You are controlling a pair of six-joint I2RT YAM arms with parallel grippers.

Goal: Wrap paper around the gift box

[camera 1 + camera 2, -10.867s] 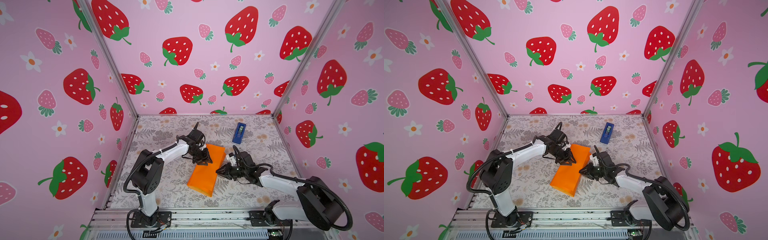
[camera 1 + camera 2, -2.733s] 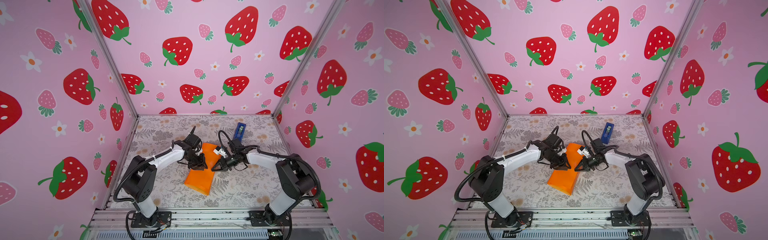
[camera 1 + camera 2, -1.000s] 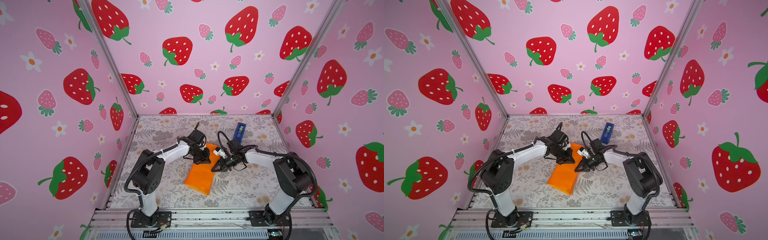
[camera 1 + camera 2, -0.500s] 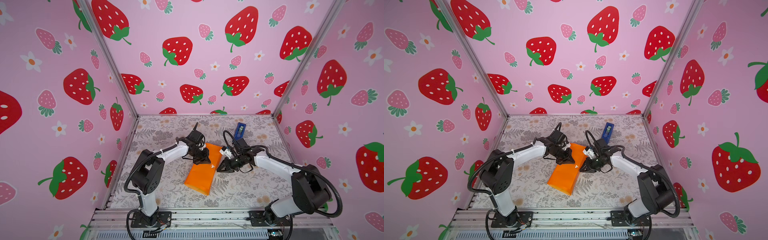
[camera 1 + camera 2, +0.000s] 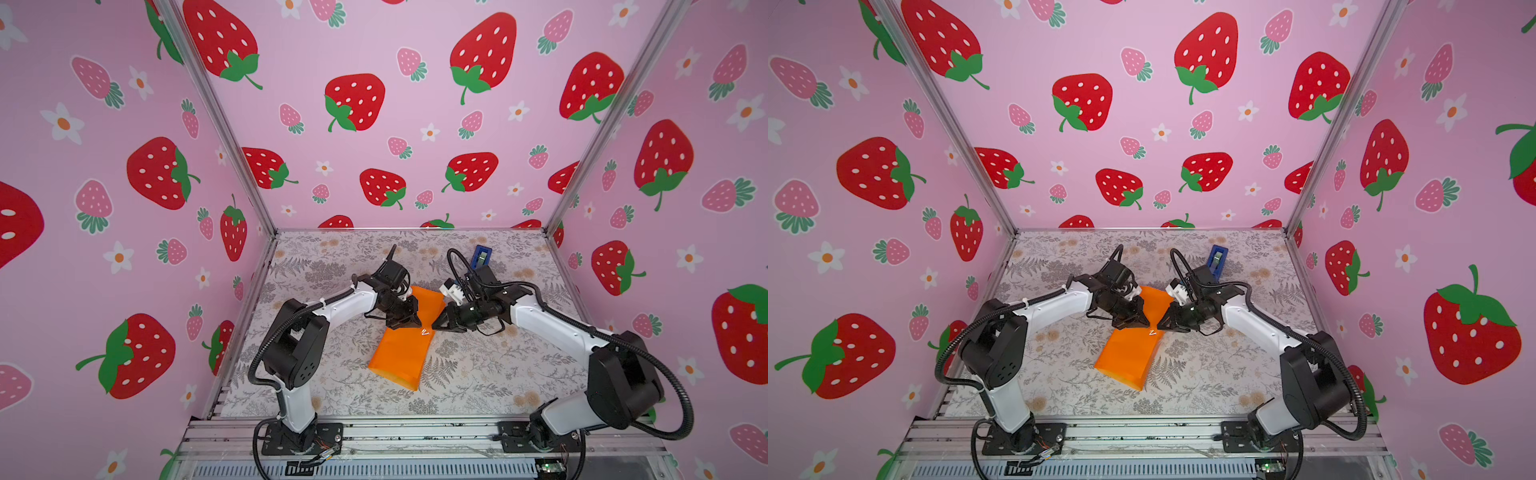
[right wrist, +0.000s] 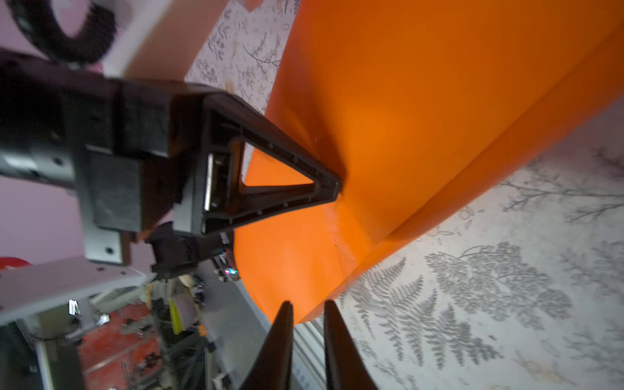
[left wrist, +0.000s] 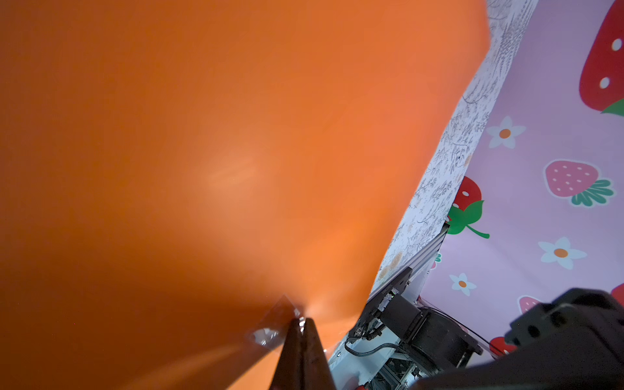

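The orange paper lies folded over into a long parcel on the floral table; the gift box is hidden under it. My left gripper is shut, its tips pressing on the parcel's top. In the left wrist view they touch a small clear piece of tape on the paper. My right gripper hovers at the parcel's right edge, jaws slightly open and empty. The right wrist view shows it just off the paper, facing the left fingers.
A bright-blue tape dispenser stands at the back right, just behind my right wrist. A small white glint of tape shows on the parcel between both grippers. Pink strawberry walls close in three sides; a metal rail runs along the front.
My right arm's elbow has swung out toward the front right, its gripper staying by the parcel's right edge. The left gripper has kept its place on the paper.
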